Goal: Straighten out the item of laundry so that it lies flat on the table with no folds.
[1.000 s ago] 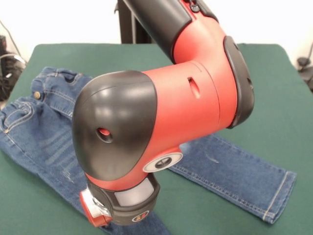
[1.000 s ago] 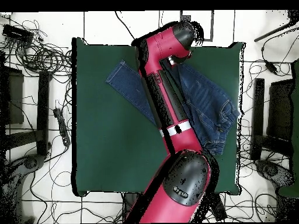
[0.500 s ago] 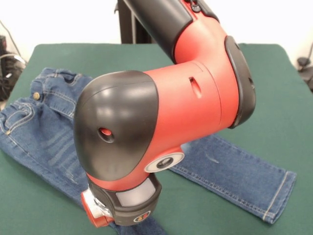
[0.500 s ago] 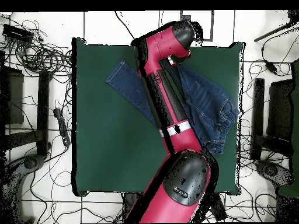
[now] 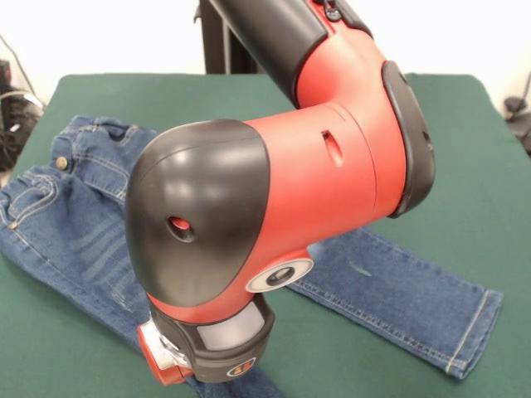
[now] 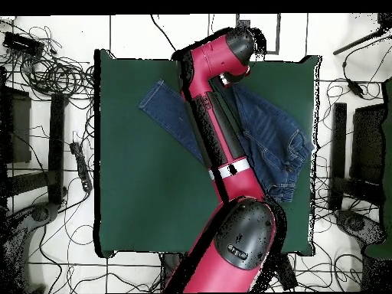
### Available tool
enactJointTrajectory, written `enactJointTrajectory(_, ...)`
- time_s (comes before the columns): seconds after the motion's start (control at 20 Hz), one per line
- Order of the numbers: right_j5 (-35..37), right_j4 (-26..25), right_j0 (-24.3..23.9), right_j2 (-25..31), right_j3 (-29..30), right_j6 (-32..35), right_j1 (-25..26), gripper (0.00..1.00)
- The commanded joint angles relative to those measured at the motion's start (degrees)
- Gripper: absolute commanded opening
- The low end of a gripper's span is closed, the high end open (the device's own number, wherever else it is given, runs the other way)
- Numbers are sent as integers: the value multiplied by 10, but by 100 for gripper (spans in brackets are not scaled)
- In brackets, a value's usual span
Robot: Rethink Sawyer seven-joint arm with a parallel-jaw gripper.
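1. In the front view, you see the arm (image 5: 282, 182) filling most of the frame, its red and black elbow hanging over the jeans (image 5: 75, 224) on the table (image 5: 465, 166).
2. The jeans' waist, with its brass button (image 5: 61, 162), lies bunched at the left side; one leg (image 5: 406, 298) stretches flat toward the lower right, cuff near the table's front edge.
3. The arm's wrist end sits low at the bottom edge over the denim. You cannot tell whether the gripper is spread or pressed together; its tips are out of sight.
4. In the overhead view, you see the arm (image 6: 218, 145) crossing the jeans (image 6: 268, 142) lengthwise, on the table (image 6: 145, 199).
5. Here the waist is crumpled near the table's right edge, and one leg (image 6: 172, 115) runs up-left, passing under the arm.
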Motion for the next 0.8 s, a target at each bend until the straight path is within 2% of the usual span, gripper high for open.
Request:
enactJointTrajectory(0.05,21,41,21,23,6,93,44,0)
enactJointTrajectory(0.6,12,36,23,22,6,88,39,0)
enactJointTrajectory(0.65,10,34,23,19,8,85,39,100)
enactJointTrajectory(0.8,7,36,22,20,8,80,39,100)
